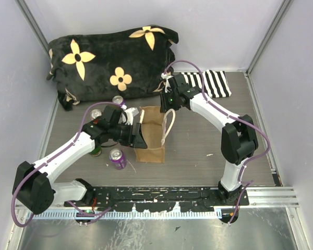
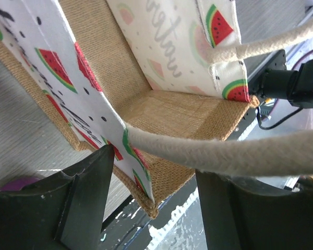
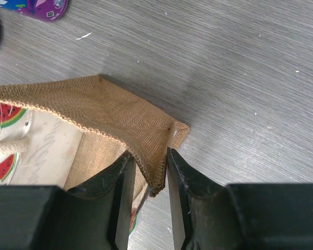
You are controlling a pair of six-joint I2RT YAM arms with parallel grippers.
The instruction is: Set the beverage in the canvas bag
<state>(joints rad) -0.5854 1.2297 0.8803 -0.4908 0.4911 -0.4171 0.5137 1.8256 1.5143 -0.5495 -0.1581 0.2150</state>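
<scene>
The tan canvas bag (image 1: 152, 136) lies in the middle of the table with its mouth held open. My right gripper (image 1: 166, 104) is shut on the bag's far rim corner; in the right wrist view (image 3: 148, 156) the burlap edge (image 3: 109, 112) is pinched between the fingers. My left gripper (image 1: 141, 134) is open at the bag's left rim. In the left wrist view (image 2: 152, 164) its jaws stand wide apart around the rim corner (image 2: 172, 109) and a cream rope handle (image 2: 240, 153). A purple can (image 1: 117, 159) stands just left of the bag. No gripper holds a can.
Other cans stand left of the bag: one with a silver top (image 1: 117, 100), one (image 1: 96, 113) by my left arm, a green one (image 1: 96, 151) partly under it. A black flowered blanket (image 1: 109, 57) lies at the back, a striped cloth (image 1: 211, 83) at the back right.
</scene>
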